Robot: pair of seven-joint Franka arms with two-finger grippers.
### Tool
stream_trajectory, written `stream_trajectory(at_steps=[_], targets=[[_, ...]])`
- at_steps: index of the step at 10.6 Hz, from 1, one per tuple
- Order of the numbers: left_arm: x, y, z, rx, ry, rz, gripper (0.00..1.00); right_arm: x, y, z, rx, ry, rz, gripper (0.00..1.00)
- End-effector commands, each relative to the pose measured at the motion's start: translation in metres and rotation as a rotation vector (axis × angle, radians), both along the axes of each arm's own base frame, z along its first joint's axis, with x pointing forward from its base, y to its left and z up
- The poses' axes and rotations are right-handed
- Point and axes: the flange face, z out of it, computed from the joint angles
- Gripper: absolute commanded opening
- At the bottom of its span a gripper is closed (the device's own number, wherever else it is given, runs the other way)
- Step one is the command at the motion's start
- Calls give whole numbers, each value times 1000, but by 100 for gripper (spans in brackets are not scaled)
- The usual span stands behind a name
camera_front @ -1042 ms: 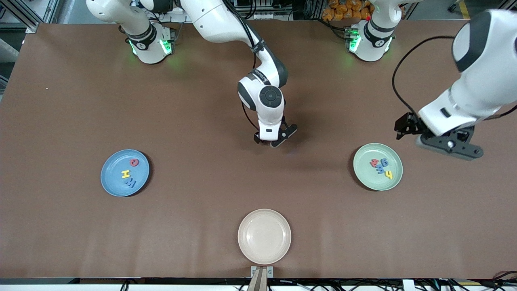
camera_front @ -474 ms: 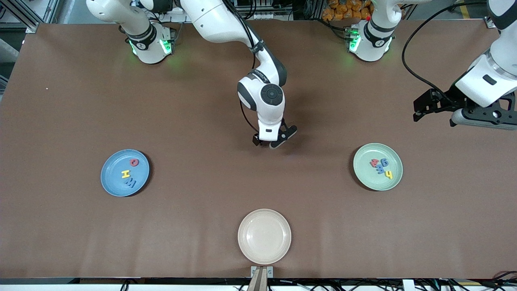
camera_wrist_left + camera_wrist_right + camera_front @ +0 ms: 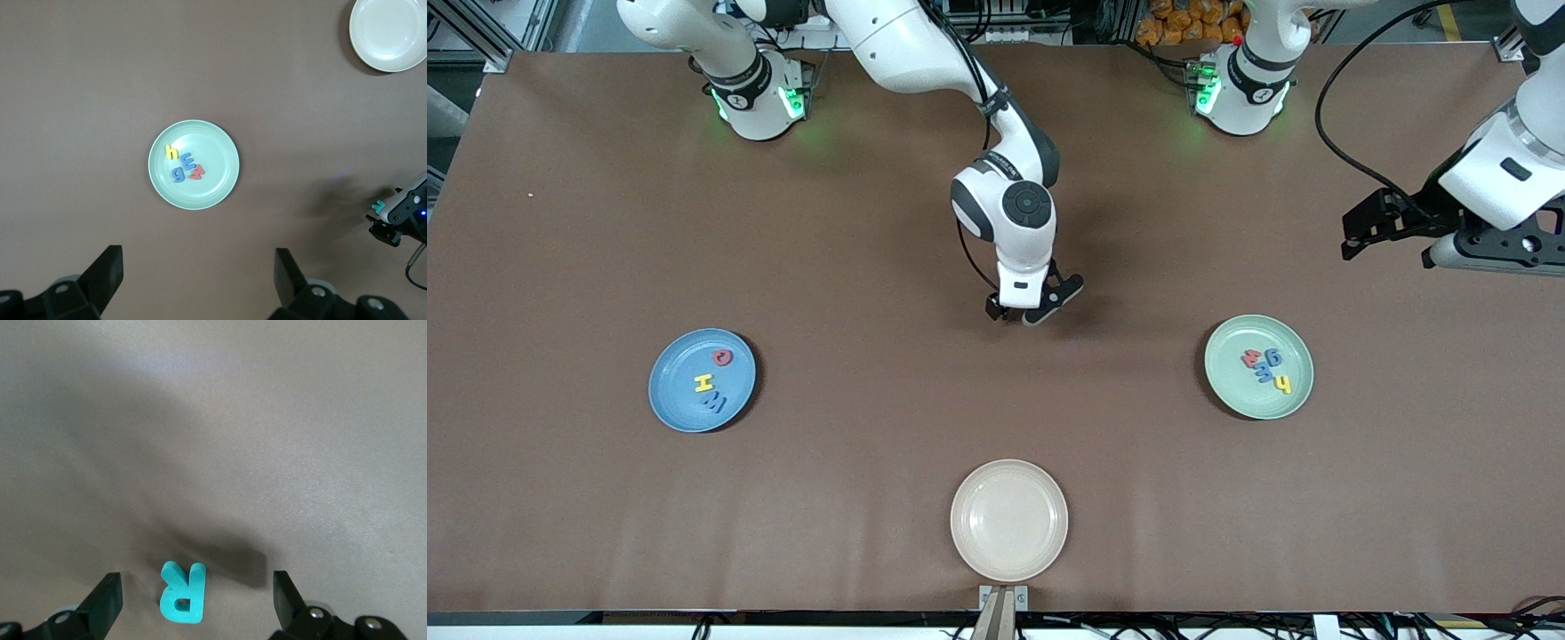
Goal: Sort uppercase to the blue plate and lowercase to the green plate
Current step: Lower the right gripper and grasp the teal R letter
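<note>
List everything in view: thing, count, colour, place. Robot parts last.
blue plate: one, sky blue, toward the right arm's end.
uppercase: three on the blue plate, red, yellow, blue; a teal R on the table between the right gripper's fingers.
green plate: one, mint, toward the left arm's end.
lowercase: four on the green plate, red, two blue, yellow.
cream plate: one, beige, nearest the front camera, nothing in it.
right gripper: open, low at mid-table.
left gripper: open, raised.

Teal R [image 3: 181,592] flat on table [image 3: 267,453]
</note>
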Motion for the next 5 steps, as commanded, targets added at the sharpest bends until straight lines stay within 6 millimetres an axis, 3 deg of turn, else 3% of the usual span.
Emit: stream_trajectory(at_steps=[1, 5], targets=[[-6, 2, 8, -13, 7, 14, 100, -2, 3, -1, -7, -12, -7, 100], [-8, 4, 13, -16, 0, 16, 100, -2, 1, -4, -12, -9, -10, 100]])
